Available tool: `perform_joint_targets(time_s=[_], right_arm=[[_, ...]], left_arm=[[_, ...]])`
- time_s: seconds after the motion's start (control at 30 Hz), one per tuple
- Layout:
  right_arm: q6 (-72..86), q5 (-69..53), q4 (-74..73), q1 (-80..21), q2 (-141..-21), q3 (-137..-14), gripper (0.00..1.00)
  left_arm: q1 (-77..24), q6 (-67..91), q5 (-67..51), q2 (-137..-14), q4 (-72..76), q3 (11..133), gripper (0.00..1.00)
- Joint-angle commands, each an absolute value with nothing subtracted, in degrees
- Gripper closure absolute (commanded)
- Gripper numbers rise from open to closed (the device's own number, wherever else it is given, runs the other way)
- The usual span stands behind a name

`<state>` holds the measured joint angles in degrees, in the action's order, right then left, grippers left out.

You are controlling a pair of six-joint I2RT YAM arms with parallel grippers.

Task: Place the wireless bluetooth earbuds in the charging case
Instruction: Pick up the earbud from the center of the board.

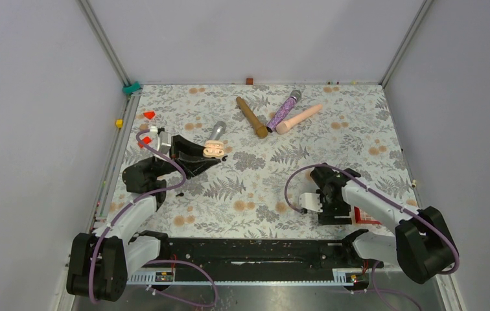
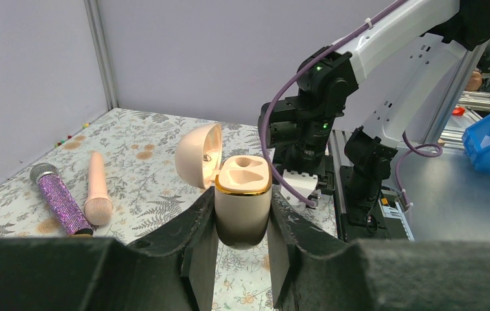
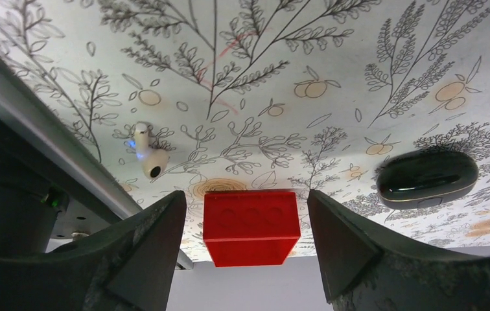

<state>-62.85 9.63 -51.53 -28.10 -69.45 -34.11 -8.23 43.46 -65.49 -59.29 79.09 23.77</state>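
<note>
Between clenched left jaws sits the charging case; right jaws gape around red block.

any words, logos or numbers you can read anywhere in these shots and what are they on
No text can be read in any view.
Inside the open lid of the charging case: a small dark mark, too blurred to read.
Red block: two round shapes pressed in its face, no letters.

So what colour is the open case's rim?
Gold rim on the cream charging case; left wrist view.
</note>
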Motion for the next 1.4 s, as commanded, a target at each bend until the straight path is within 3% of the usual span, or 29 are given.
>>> perform_joint_targets(time_s=[0.0,0.53,1.1,1.37], right_arm=[[-66.9,7.5,-56.0,-27.9,-66.3,-34.6,0.25],[-85.9,0.3,-46.6,-27.9,-54.6,-22.8,0.29],[-95.1,-7.3,-58.9,-28.0,-55.9,-28.4,0.34],[-95.2,-7.2,-55.1,-28.1,-55.1,-24.8,0.46]], left_arm=[[-8.6,42.8,-65.8,-58.6,82.2,23.8,1.0],[-8.8,42.1,-66.0,-58.3,81.4,24.1,0.99],[-8.9,40.2,-66.2,-57.9,78.7,24.5,0.98],[-8.9,38.0,-66.0,-56.7,75.5,24.6,0.98]])
